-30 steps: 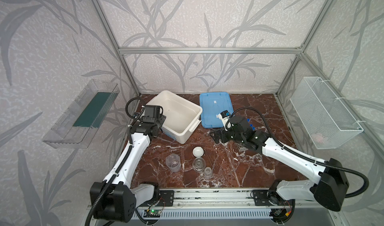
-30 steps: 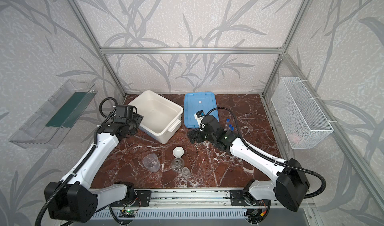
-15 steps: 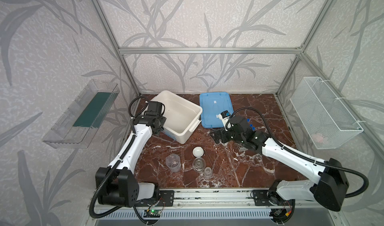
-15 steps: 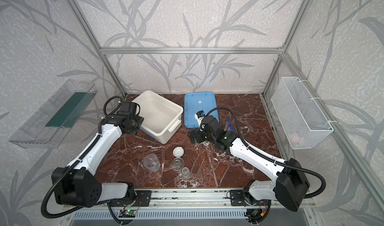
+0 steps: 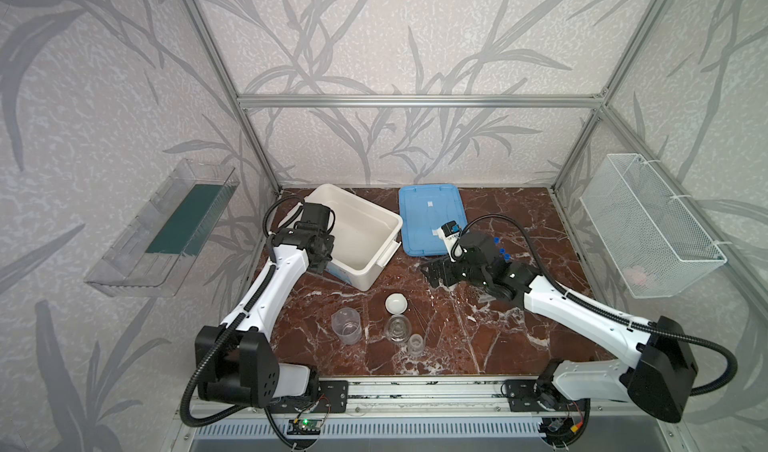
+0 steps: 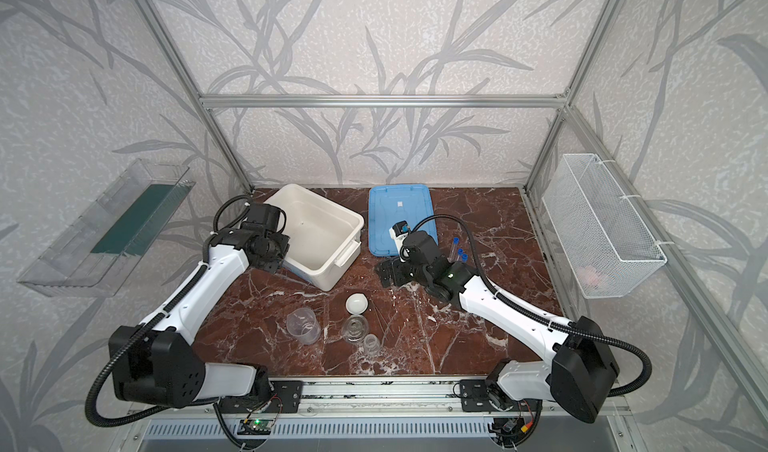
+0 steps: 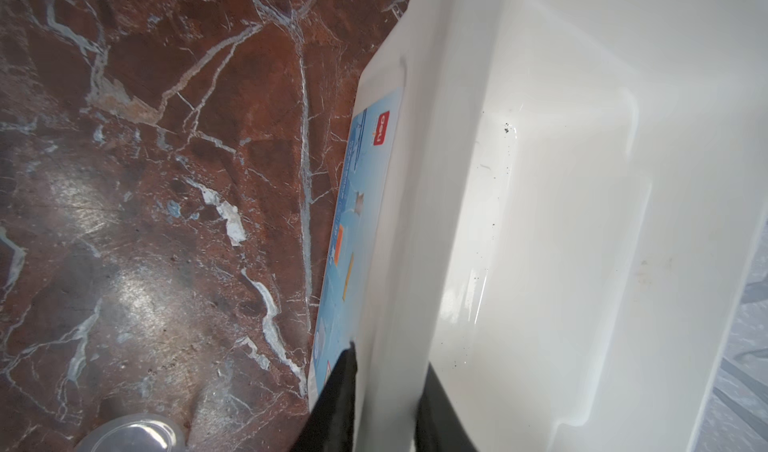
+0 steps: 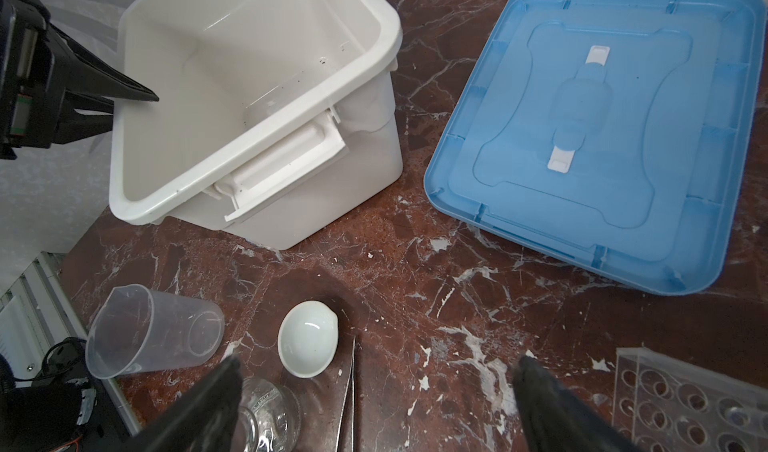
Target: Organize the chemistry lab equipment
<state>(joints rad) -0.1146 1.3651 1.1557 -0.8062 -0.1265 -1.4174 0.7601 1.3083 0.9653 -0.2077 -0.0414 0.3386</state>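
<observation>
Bench (image 5: 478, 346): red marble, all gear loose on it.

White box (image 5: 351, 277) sits twd back-left corner, skewed, open and empty inside. Blue lid (image 5: 432, 213) is off, flat at back edge, mid, just beside the box.

L gripper (image 7: 390, 366) is at the box's left rim: one finger outside the wall, one inside, pinching the rim, as the L wrist view shows. Looks like a grab to pull or square the box, imo.

R gripper (image 8: 378, 360) is spread wide w/ nothing in it, hovering over mid bench above the dish and flask.

Large beaker (image 5: 347, 325) stands nr front edge, left of mid. Flask (image 5: 397, 328) is just beside it twd the right, w/ the small beaker (image 5: 415, 343) touching or nearly so, closer to the front edge. White dish (image 5: 395, 303) is just behind the flask.

Tube rack (image 8: 681, 400) is right of mid, under the R arm; the holes in view are empty. Test tubes (image 6: 457, 250) are right of the lid, partly hidden by the R arm; can't tell if they lie flat. Thin tweezers (image 8: 349, 387) lie beside the dish.

Progress: early. Lid off, box ready, but nothing packed or racked. Left to do: tubes into rack, glassware and dish sorted.
</observation>
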